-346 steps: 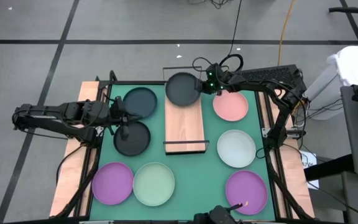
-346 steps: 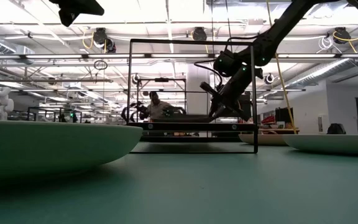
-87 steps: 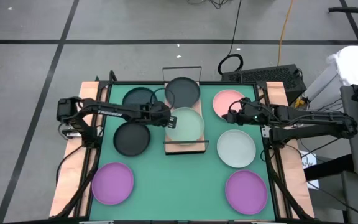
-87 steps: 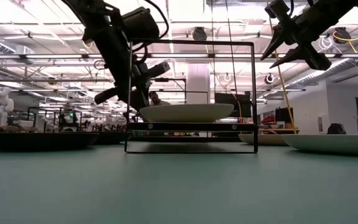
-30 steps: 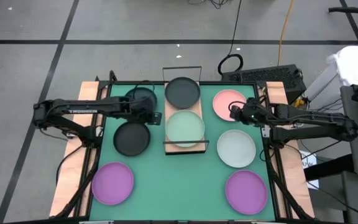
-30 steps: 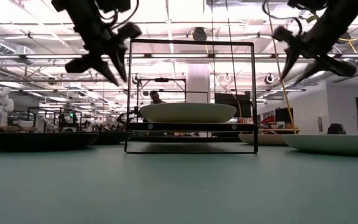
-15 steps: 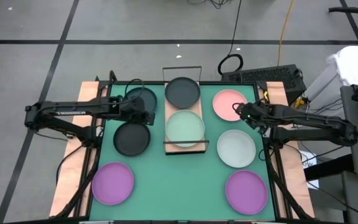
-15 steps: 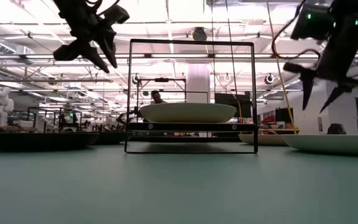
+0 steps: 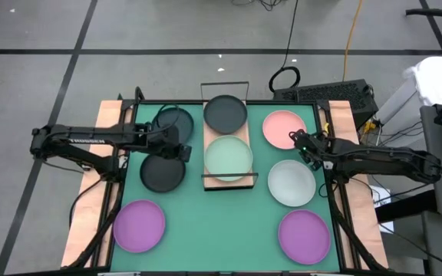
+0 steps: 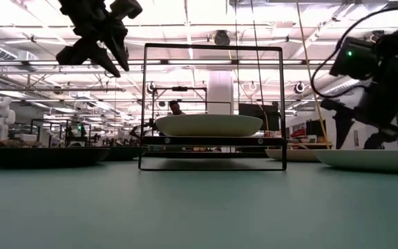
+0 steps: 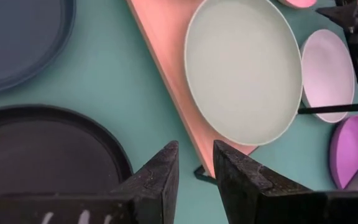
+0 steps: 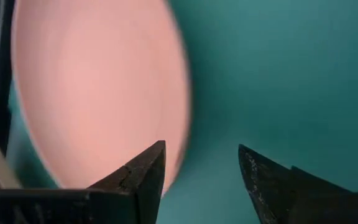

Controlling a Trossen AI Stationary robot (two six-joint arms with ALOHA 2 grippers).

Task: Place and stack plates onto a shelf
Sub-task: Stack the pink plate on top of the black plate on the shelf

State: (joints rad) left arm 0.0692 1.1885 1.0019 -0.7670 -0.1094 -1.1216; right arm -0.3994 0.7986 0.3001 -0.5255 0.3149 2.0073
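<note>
Right tool (image 9: 301, 142), fingers parted, hovers by the pink plate (image 9: 282, 127); left tool (image 9: 181, 149), fingers narrowly apart, beside shelf (image 9: 226, 142).

No readable text, label, brand, number or sign was found in any of the views. Faint pale marks were seen on the body of the left gripper (image 11: 194, 167) in the left wrist view, but they could not be made out as letters. A pale strip was noted along the left arm (image 9: 83, 141) in the high view, too small to be read. Nothing was printed on the plates or on the shelf (image 9: 214, 178).
</note>
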